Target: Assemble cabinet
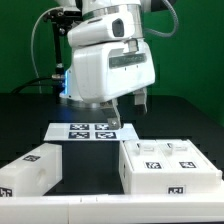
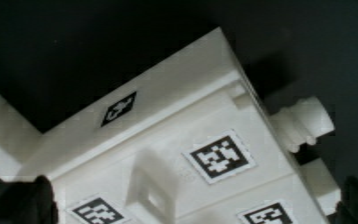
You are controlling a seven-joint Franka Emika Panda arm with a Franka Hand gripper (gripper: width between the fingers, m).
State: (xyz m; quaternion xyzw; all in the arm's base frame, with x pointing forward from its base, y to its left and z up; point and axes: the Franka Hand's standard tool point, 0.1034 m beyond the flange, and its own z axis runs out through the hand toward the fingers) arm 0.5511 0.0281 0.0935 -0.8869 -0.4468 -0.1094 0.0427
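The gripper (image 1: 128, 106) hangs above the black table (image 1: 195, 125) with its two fingers spread wide and nothing between them, so it holds nothing; it sits just behind the larger cabinet box (image 1: 165, 165), which lies at the exterior view's right with its tagged top face up; a smaller cabinet piece (image 1: 30, 175) lies well apart from it at the exterior view's left; the marker board (image 1: 85, 130) lies flat behind and between the two, under the arm (image 1: 110, 55); the wrist view is mostly filled by a white tagged part lying at a slant, apparently the larger cabinet box, with a short round peg (image 2: 311, 120) sticking out of one side; the fingertips are not clearly shown there; both doors are already fitted in the larger box and only the smaller piece is still apart, so the assembly looks to be well along; the wide spread probably serves to straddle this broad box from above; the next move would call for turning the wrist square to the box's sides before descending; otherwise a finger may land on the top face or catch the peg
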